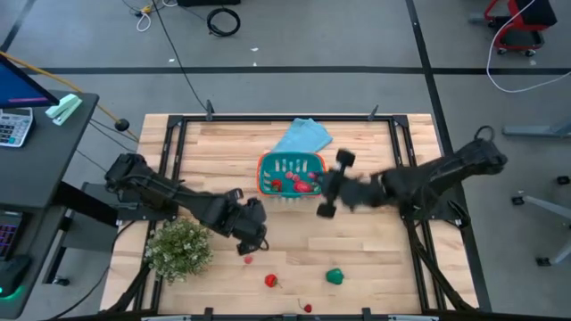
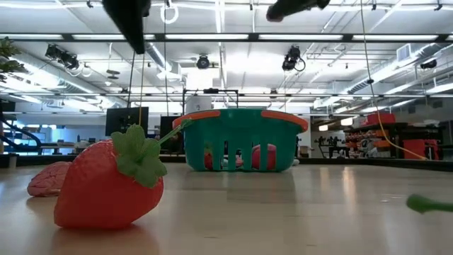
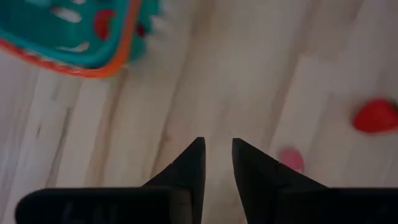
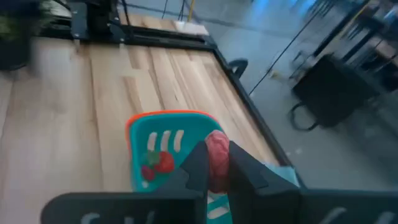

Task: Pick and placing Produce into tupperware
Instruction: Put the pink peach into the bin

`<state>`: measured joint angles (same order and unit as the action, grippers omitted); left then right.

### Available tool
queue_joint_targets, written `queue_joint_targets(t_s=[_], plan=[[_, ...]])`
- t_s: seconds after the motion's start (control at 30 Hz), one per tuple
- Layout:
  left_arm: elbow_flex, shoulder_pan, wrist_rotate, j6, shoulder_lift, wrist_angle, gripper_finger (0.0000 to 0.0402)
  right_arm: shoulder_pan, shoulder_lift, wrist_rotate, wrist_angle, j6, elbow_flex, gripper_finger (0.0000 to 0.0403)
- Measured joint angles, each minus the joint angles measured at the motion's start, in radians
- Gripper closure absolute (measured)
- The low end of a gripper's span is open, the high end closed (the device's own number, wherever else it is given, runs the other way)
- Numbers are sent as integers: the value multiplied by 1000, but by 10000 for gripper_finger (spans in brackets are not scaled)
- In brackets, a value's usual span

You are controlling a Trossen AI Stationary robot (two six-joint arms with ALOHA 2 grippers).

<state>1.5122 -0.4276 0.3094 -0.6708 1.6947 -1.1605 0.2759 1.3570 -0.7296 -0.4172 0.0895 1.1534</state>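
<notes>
The teal basket [image 1: 292, 172] with an orange-red rim stands at the table's far middle, with red pieces inside [image 4: 158, 163]. My right gripper [image 4: 216, 149] is at the basket's right end [image 1: 323, 192], shut on a reddish-pink produce piece [image 4: 217, 163]. My left gripper [image 3: 217, 144] hovers over bare wood nearer the front [image 1: 252, 234], its fingers a little apart and empty. A small pink piece [image 3: 291, 158] lies just beside it [image 1: 248, 259]. A red piece [image 1: 271, 281], a green piece [image 1: 335, 276] and a strawberry [image 2: 106, 185] lie on the table near the front. My right gripper pinches the reddish-pink piece by its two sides [image 4: 210, 168] between its two fingers. The piece is lifted clear, over the basket's right end.
A bushy potted plant [image 1: 178, 248] stands at the near left, close to my left arm. A light-blue cloth [image 1: 303, 135] lies behind the basket. Black frame rails [image 1: 406, 169] run along the table's sides. Bare wood lies right of the green piece.
</notes>
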Motion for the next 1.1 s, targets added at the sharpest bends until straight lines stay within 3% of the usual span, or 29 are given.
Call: queue_joint_targets(t_s=[0.17, 0.33, 0.53, 0.7, 0.93, 1.1], plan=[[-100, -55, -3, 52, 0, 108, 306, -185, 1, 254, 28, 23, -34, 349], [-238, -82, 0, 2, 0, 311, 284, -285, 130, 390, 122, 15, -130, 335], [-320, -99, -3, 1, 1, 341, 247, -334, 224, 442, 132, 13, -116, 324], [-326, -95, 0, 1, 1, 364, 215, -378, 255, 512, 136, 15, -98, 282], [-326, -112, -1, -2, 1, 454, 185, -392, 265, 507, 135, 15, -98, 214], [-326, -145, -33, -104, 1, 454, 179, -391, 236, 470, 127, 15, -98, 187]])
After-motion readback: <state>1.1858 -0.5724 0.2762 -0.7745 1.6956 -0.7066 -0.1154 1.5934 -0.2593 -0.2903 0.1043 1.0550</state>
